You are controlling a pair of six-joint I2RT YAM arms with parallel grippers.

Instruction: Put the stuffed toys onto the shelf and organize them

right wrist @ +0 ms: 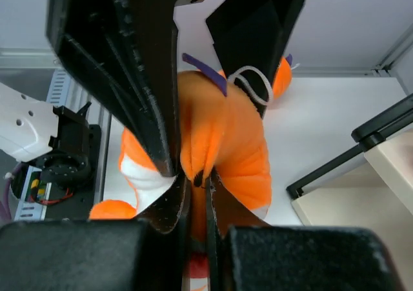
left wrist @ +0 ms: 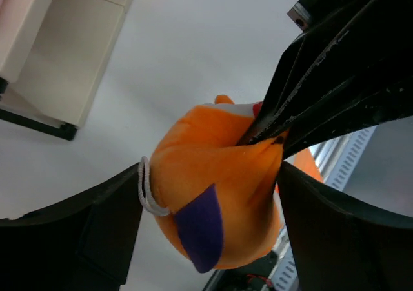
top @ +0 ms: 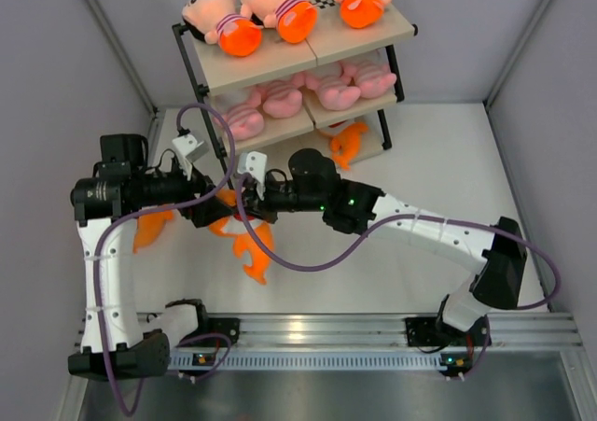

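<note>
**Right end effector** [right wrist: 200,178]: the jaws are closed on a raised fold of an orange shark [left wrist: 193,155], pinching the fabric between the fingertips. The shark hangs from this pinch, above the left half of the bench [top: 448,169] and in front of the shelf's [top: 280,62] left front post.

**Left end effector** [left wrist: 213,181]: the jaws stand wide apart with one finger on each side of the same shark. The finger [left wrist: 97,233] nearest the toy's white loop [left wrist: 145,191] lies against it. It cannot be told whether either finger presses the body.

**Other stuffed toys:**
- One shark lies on the bench near its left edge, beside the left arm.
- A third shark [top: 347,143] sits at the shelf's bottom tier.
- Pink animals [top: 308,92] fill the middle tier.
- Three dolls [top: 280,8] lie on the top tier.
</note>
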